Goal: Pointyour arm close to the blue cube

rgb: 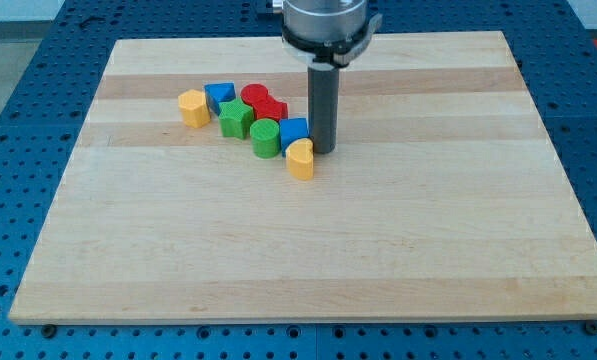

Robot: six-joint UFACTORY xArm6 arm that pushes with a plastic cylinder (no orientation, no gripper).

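The blue cube (294, 131) sits on the wooden board (308, 250), at the right end of a cluster of blocks. My tip (324, 150) stands just to the right of it, touching or nearly touching its right side. A yellow heart-shaped block (300, 159) lies just below the blue cube and left of my tip. A green cylinder (265, 138) sits to the left of the blue cube.
Further left in the cluster lie a red block (262, 102), a green star-shaped block (236, 119), a second blue block (219, 97) and a yellow block (192, 107). The arm's grey body (324, 25) hangs over the board's top edge.
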